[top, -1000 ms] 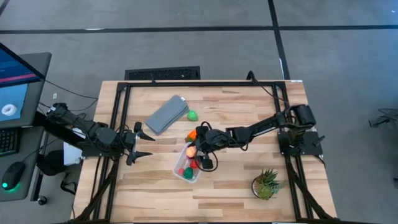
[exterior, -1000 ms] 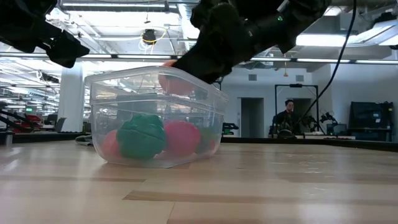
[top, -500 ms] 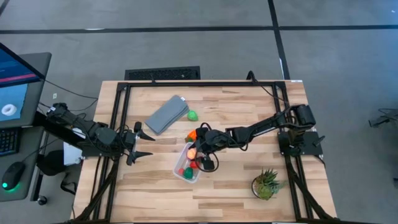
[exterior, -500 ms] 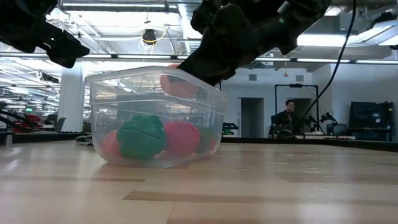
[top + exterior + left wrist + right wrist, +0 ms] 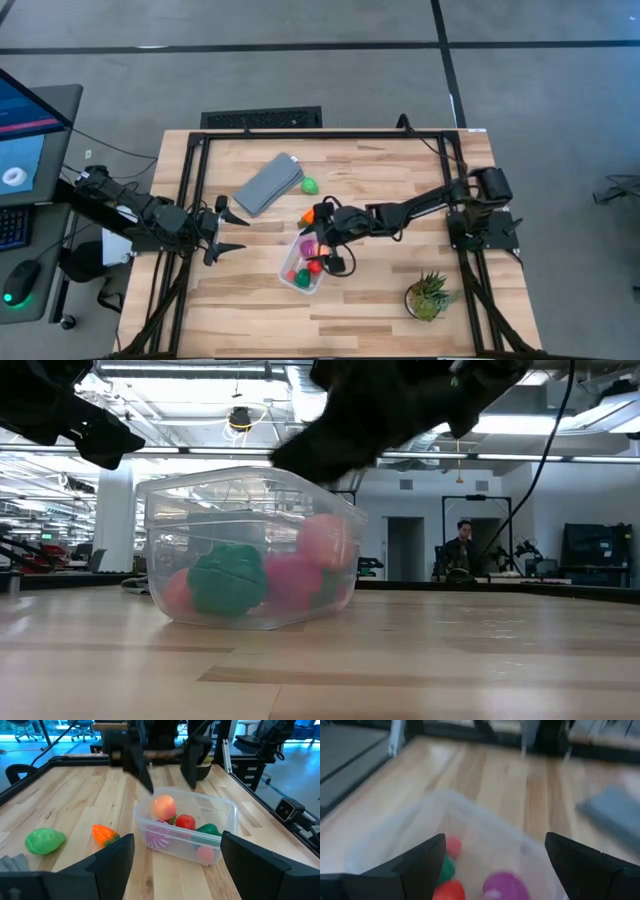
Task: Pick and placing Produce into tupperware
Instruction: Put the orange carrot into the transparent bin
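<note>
No legible writing appeared. The right tool (image 5: 318,241) stood released above the tupperware (image 5: 303,263); the yellow-orange ball (image 5: 164,807), held a second earlier, now lay inside it. The left tool (image 5: 232,232) waited released at the worktop's (image 5: 380,300) left edge.

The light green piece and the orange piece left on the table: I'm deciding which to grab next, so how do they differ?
The light green piece is rounded and lumpy; the orange piece is smaller and tapered, carrot-like. In the high view, the green one lies beside the grey cloth, while the orange one lies nearer the tupperware, by the right claw. Both rest on bare wood outside the container.
</note>
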Controlling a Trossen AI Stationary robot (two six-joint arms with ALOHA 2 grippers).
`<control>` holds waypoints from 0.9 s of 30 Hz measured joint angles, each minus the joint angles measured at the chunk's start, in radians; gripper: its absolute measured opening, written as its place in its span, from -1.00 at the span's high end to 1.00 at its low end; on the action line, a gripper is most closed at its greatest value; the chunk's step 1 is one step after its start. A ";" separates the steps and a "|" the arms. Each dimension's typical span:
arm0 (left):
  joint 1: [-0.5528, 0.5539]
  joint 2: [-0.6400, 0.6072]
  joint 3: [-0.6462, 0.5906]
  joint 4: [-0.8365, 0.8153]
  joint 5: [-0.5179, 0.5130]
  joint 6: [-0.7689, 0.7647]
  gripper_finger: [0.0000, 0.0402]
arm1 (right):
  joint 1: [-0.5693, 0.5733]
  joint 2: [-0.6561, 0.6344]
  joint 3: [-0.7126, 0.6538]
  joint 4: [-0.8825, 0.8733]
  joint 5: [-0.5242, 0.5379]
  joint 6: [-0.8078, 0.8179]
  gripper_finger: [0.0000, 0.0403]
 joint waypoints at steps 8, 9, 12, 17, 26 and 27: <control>0.000 0.000 0.000 -0.007 -0.001 0.000 -0.42 | -0.064 -0.163 0.001 -0.240 0.127 -0.064 -0.68; 0.000 0.000 0.000 -0.010 -0.001 0.000 -0.42 | -0.078 -0.182 0.001 -0.282 0.147 -0.064 -0.66; 0.000 0.000 0.000 -0.011 -0.001 0.000 -0.42 | -0.119 -0.212 0.001 -0.372 0.166 -0.064 -0.63; 0.000 0.000 0.000 -0.012 -0.001 0.000 -0.42 | -0.180 -0.219 0.001 -0.467 0.167 -0.098 -0.60; 0.000 0.000 0.000 -0.012 -0.001 -0.010 -0.42 | -0.256 -0.172 0.004 -0.511 0.097 -0.204 -0.57; 0.000 0.000 0.000 -0.011 -0.002 -0.012 -0.42 | -0.263 -0.167 0.002 -0.528 0.087 -0.208 -0.57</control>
